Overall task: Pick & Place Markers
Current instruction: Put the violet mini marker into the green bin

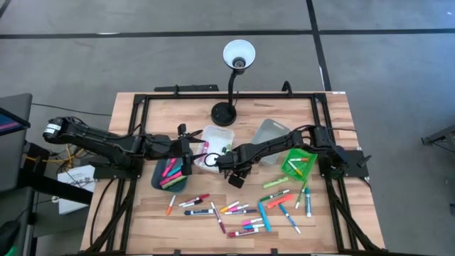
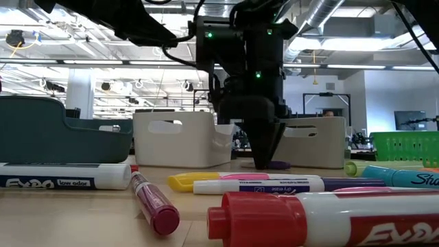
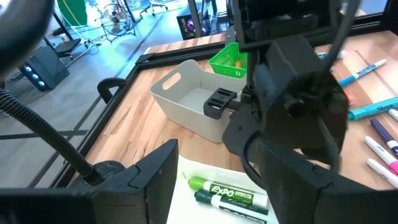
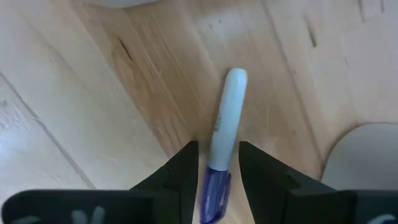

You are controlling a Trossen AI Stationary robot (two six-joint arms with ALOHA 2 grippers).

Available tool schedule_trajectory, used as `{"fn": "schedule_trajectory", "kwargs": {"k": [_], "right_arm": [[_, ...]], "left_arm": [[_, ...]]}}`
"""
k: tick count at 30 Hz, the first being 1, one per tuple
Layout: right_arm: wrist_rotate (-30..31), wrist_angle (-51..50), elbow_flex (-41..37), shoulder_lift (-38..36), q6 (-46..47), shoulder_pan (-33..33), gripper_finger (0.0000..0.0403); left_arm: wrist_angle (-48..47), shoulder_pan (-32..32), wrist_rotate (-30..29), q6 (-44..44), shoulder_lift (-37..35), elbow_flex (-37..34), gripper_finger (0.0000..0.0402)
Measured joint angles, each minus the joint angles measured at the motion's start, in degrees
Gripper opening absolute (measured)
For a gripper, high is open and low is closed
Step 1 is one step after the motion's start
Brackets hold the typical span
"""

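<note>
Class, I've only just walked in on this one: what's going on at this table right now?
A two-armed robot is sorting markers into small bins. The right gripper is down at the table with its fingers on either side of a purple-capped marker lying on the wood. The left gripper waits open by the white bin, which already holds green markers. Many loose markers are spread over the table's near side.
</note>
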Motion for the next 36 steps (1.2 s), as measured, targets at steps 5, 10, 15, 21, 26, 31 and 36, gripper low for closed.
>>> {"fn": "schedule_trajectory", "kwargs": {"k": [5, 10, 15, 21, 26, 31, 36], "right_arm": [[-0.3, 0.5, -0.9, -0.1, -1.2, -0.4, 0.0078], [-1.4, 0.6, -0.5, -0.1, -4.1, -0.4, 0.0021], [-2.2, -5.2, 5.0, 0.7, -3.9, 0.5, 0.0031], [3.6, -20.4, 16.2, 0.4, -4.1, 3.6, 0.0034], [10.2, -34.1, 23.1, 0.2, 2.0, 6.2, 0.0025], [5.7, -33.9, 22.3, -5.2, -2.5, 9.3, 0.0048], [8.5, -33.8, 18.7, -12.8, 2.4, 12.3, 0.0046]], "left_arm": [[0.0, 0.0, 0.0, 0.0, 0.0, 0.0, 0.0214], [0.0, 0.0, 0.0, 0.0, 0.0, 0.0, 0.0214], [0.0, 0.0, 0.0, 0.0, 0.0, 0.0, 0.0214], [0.0, 0.0, 0.0, -1.1, 0.0, 0.0, 0.0214], [0.0, 0.0, 0.0, -1.9, 0.0, 0.0, 0.0214], [0.2, 0.0, 0.0, -1.9, 0.0, 0.0, 0.0214], [0.3, 0.0, 0.0, -1.9, -0.1, 0.0, 0.0214]]}}
